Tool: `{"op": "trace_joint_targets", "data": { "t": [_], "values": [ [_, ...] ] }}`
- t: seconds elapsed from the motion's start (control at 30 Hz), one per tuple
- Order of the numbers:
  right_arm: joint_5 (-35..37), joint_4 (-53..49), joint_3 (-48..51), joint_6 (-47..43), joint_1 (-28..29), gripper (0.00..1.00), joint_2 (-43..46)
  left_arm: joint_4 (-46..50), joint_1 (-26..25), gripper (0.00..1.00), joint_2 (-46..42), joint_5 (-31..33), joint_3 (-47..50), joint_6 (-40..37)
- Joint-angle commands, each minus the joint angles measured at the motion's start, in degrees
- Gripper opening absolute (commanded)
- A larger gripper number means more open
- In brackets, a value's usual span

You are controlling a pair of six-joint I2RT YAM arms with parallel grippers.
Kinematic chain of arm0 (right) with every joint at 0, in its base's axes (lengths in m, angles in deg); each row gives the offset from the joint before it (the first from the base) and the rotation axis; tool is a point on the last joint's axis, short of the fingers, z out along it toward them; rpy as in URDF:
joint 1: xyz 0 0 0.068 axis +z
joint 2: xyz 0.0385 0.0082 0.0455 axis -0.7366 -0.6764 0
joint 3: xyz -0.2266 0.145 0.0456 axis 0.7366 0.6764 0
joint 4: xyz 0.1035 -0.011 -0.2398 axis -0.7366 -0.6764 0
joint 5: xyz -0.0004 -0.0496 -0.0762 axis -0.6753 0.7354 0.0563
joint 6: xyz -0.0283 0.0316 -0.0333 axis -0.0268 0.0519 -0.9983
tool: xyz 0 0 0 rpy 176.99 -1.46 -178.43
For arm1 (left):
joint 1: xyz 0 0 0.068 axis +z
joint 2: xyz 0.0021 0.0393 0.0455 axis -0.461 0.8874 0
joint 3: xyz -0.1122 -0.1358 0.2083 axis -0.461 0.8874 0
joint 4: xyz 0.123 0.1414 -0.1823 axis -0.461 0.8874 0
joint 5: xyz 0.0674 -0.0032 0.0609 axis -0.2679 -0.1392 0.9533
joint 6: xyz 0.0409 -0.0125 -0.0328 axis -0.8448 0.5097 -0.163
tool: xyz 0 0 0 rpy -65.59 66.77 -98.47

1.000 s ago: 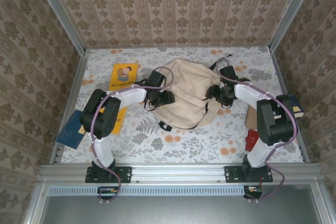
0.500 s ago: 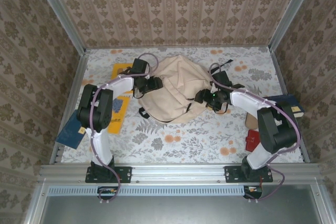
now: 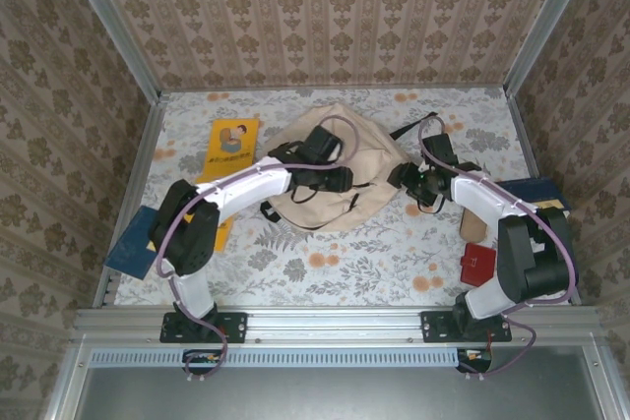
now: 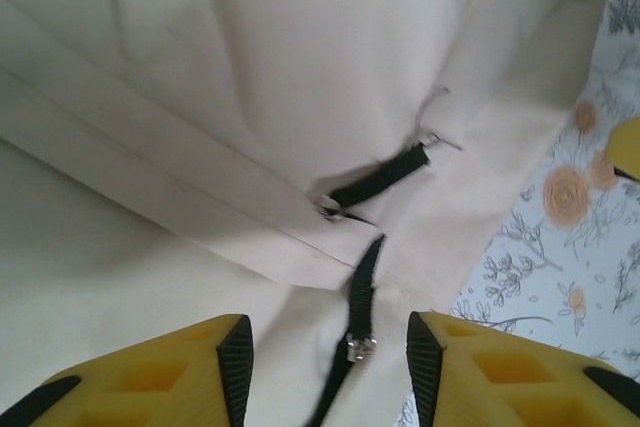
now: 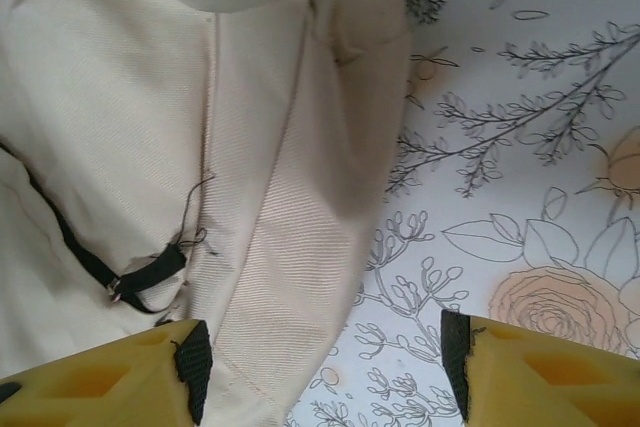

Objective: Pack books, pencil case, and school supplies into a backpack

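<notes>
Beneath left tool (image 4: 330, 362), backpack (image 4: 200, 67), right tool (image 5: 325, 367) at its edge, both part open, holding nothing

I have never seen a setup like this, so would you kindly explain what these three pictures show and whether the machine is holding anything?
These are two robot arms bolted at the near edge of a flower-patterned table. The wide picture looks down from above and behind them. The two close-ups come from a camera on each wrist, looking past that arm's own yellow tips.

A beige backpack lies in the middle. A yellow book lies to its left, a navy book at the table's left edge, and a small red square near the right arm.

The left end effector hangs open over the backpack. A black zipper pull shows between its jaws but is not pinched. The right end effector is open at the backpack's right edge. Nothing is held.
</notes>
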Motion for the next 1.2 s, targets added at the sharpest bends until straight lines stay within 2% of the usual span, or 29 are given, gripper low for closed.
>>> {"op": "trace_joint_targets", "data": {
  "t": [0.0, 0.1, 0.2, 0.47, 0.73, 0.87, 1.17],
  "values": [
    [-0.5, 1.4, 1.4, 1.7, -1.0, 0.65, 0.3, 5.7, -2.5, 0.43, 4.3, 7.0, -5.4, -1.8],
    [-1.3, 2.0, 2.5, 1.9, -2.0, 0.65, 1.1, 7.4, -4.5, 0.40, 7.7, 9.6, -8.2, -1.4],
    [-1.4, 1.9, 3.4, 1.9, -2.4, 0.65, 1.7, 8.4, -6.2, 0.40, 11.1, 9.3, -11.1, -2.0],
    [-1.6, 2.4, 4.9, 2.1, -2.8, 0.64, 2.3, 12.6, -8.0, 0.39, 17.7, 11.0, -17.0, -1.9],
    [-2.5, 3.0, 5.1, 2.6, -2.8, 0.62, 1.7, 15.9, -8.1, 0.24, 20.1, 12.5, -19.4, -1.3],
    [-2.5, 2.9, 5.1, 2.7, -2.8, 0.62, 1.7, 17.3, -8.6, 0.25, 18.6, 12.8, -19.2, -0.7],
    [-2.8, 3.3, 4.9, 3.0, -2.7, 0.62, 1.3, 16.9, -10.3, 0.32, 14.7, 12.4, -16.8, -1.1]
  ]
}}
